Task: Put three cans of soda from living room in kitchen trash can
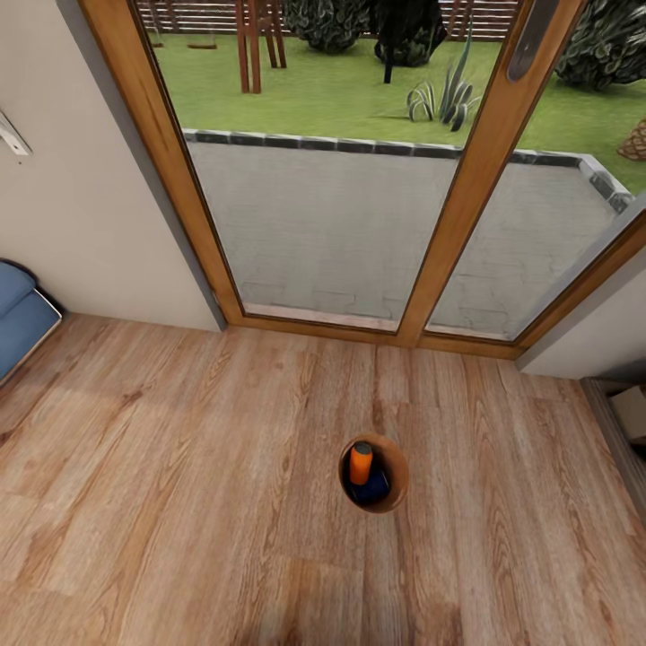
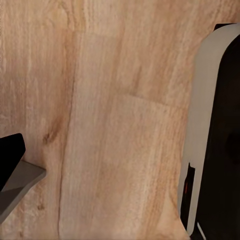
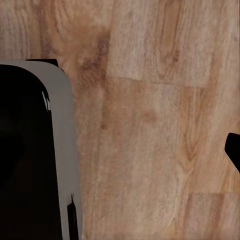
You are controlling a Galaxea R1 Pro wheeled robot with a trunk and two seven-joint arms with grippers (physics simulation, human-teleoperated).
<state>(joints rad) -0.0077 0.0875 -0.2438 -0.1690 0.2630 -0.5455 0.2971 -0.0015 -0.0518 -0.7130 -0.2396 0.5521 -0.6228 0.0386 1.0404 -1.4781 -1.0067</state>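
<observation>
Head view: trash can (image 1: 395, 489) on plank floor (image 1: 179, 467) holds orange can (image 1: 361, 463).

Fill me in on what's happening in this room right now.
Nothing is being handled at the moment. A small round bin stands on the plank floor in front of the wood-framed glass doors, and inside it are an orange can and a dark blue one. The corner of a blue sofa shows to the left. Both wrist cameras look down at bare floorboards beside the robot's own body.
</observation>
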